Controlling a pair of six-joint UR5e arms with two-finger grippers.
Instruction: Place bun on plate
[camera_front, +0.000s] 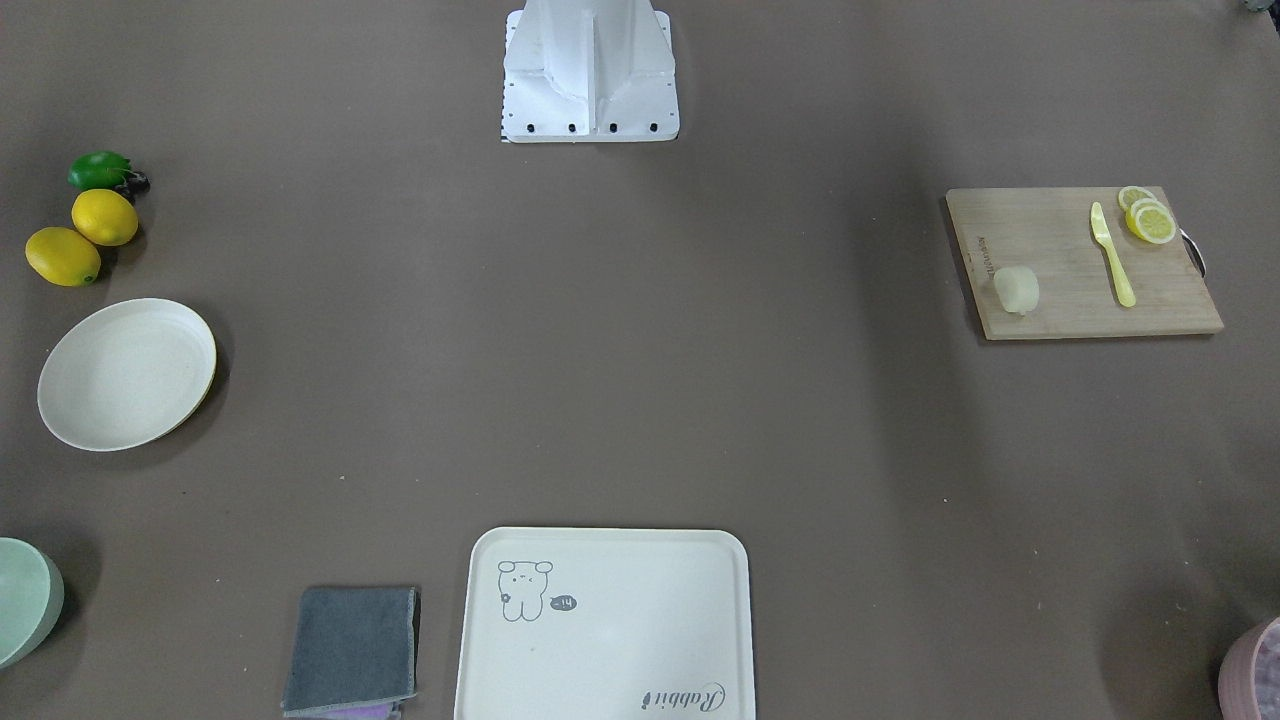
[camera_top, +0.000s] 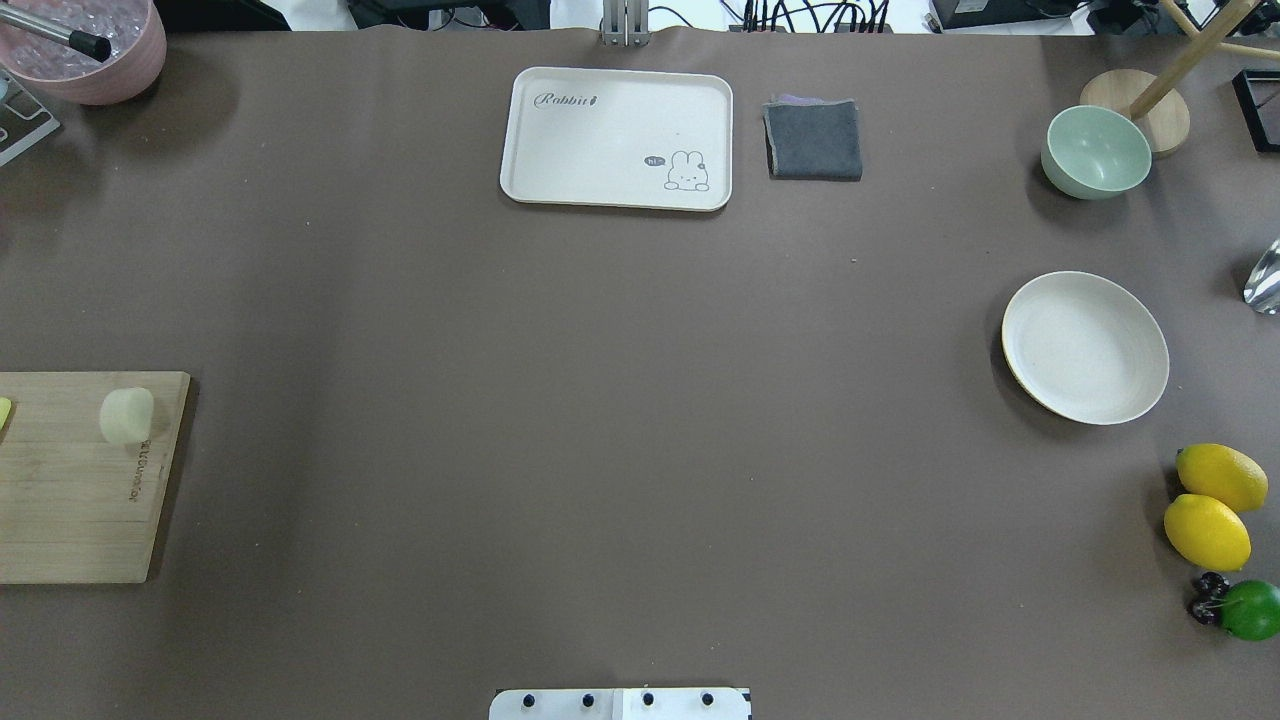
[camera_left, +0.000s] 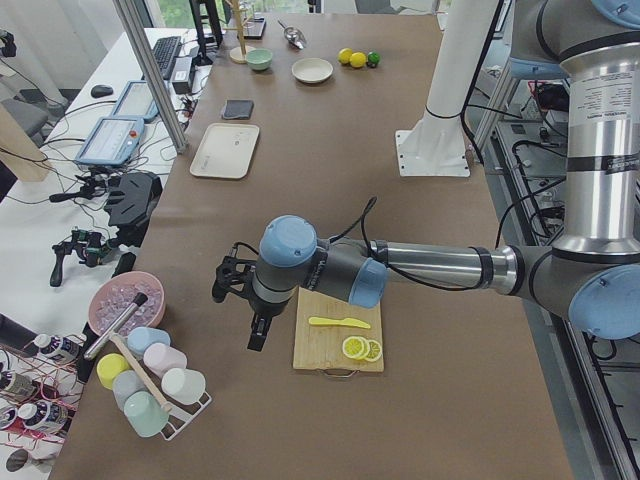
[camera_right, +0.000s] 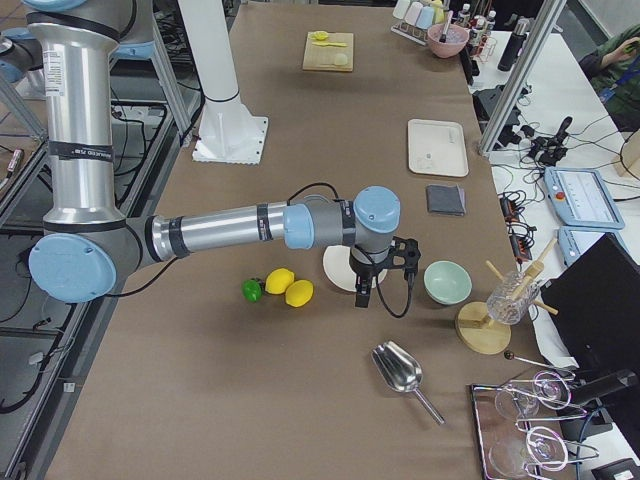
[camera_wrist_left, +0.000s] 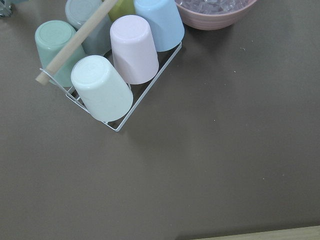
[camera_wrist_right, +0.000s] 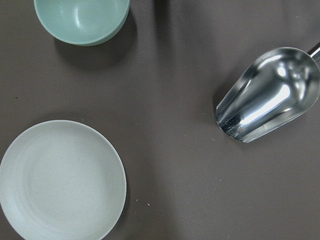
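Observation:
The bun (camera_front: 1016, 290) is a small pale lump lying on a wooden cutting board (camera_front: 1060, 250), at the table's left end in the overhead view, where the bun (camera_top: 126, 415) sits near the board's far corner. The plate (camera_top: 1085, 346) is round and cream-white and lies bare on the table's right side; the right wrist view has the plate (camera_wrist_right: 60, 181) at its lower left. My left gripper (camera_left: 240, 305) hangs beside the board, off its long side. My right gripper (camera_right: 375, 280) hovers by the plate. Both show only in the side views, so I cannot tell whether they are open or shut.
A yellow knife (camera_front: 1112, 254) and lemon slices (camera_front: 1148, 218) share the board. Two lemons (camera_top: 1212, 505) and a lime (camera_top: 1250, 610) lie near the plate, with a green bowl (camera_top: 1095, 152) and a metal scoop (camera_wrist_right: 267, 102). The rabbit tray (camera_top: 617, 138), grey cloth (camera_top: 813, 139), cup rack (camera_wrist_left: 107, 65) and pink bowl (camera_top: 85, 50) stand farther off.

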